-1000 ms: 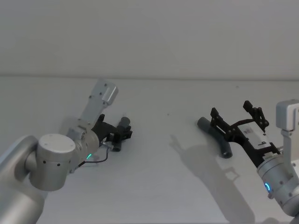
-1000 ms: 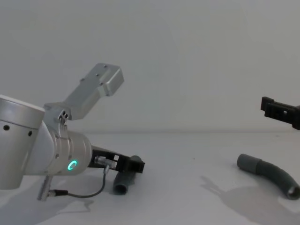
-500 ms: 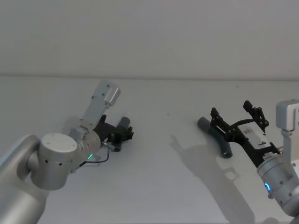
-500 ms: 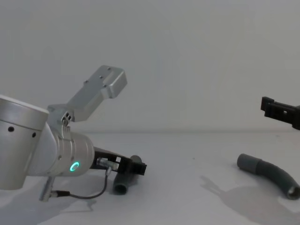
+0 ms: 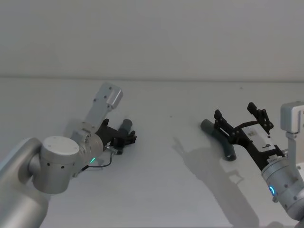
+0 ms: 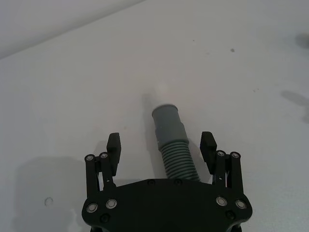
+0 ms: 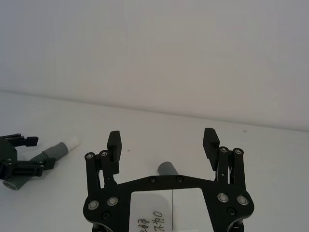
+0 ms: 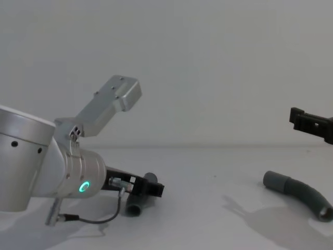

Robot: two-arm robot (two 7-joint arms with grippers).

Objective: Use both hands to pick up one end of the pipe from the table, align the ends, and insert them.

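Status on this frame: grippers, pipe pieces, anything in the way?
Left gripper open, low, straddling the shorter piece, not closed. Right gripper open, raised above the longer piece. Both pieces on the table, apart. Nothing between them.

Left gripper [image 5: 125,138] reaches low and forward, jaws spread; right gripper [image 5: 241,118] hovers higher, jaws equally wide.
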